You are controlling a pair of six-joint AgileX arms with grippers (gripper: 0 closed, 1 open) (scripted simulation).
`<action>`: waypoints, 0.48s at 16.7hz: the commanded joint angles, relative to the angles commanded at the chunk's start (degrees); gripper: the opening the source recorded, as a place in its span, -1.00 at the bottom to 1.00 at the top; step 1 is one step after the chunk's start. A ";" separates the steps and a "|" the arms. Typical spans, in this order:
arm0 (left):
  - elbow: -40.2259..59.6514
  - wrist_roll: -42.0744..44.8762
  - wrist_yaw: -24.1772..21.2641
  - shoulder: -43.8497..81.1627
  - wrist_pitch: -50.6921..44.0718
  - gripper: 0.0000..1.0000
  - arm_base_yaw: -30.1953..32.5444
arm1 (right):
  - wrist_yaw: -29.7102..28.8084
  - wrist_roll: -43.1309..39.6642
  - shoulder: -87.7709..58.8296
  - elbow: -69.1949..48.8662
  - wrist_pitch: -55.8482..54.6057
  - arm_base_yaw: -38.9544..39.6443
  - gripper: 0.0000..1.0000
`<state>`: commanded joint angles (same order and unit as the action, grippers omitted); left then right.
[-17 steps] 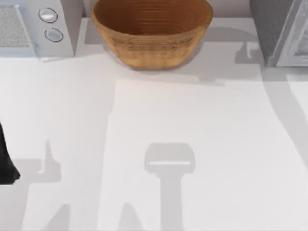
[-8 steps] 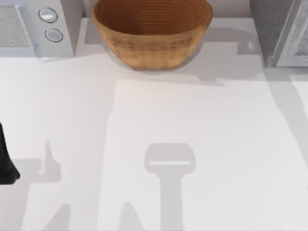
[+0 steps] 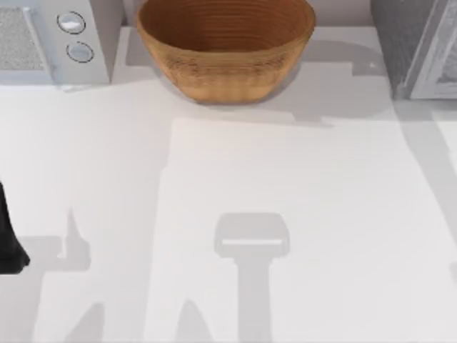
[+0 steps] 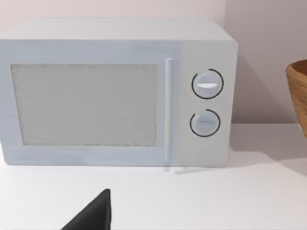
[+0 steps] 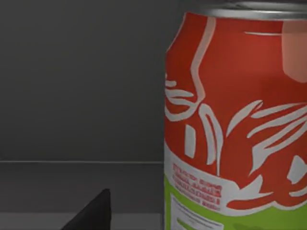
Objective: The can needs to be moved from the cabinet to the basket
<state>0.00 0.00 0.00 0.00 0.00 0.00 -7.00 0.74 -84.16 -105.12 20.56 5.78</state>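
Reach step: right claw inside the cabinet at desk's 2 o'clock, close on the can; finger state unclear. Next: centre, grip, carry to basket at 12. Left arm parked at 9.

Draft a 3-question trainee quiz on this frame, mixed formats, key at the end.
1. True or false: the can already lies in the basket.
2. Multiple choice: what stands at the top view's left, beside the basket? A) a white microwave with two round knobs B) a kettle C) a toaster
3. Fill in: in the right wrist view, the can stands upright against a dark ____ interior.

Key
1. False. The basket's bowl holds nothing; the can fills the close view from the right wrist, inside dark grey walls.
2. A, the microwave.
3. Grey. The cabinet sits at the top view's right.
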 joint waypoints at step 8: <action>0.00 0.00 0.00 0.00 0.00 1.00 0.00 | 1.09 0.00 -11.08 -10.92 -0.22 -1.29 1.00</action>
<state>0.00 0.00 0.00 0.00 0.00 0.00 -5.91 0.74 -95.24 -116.04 20.34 4.49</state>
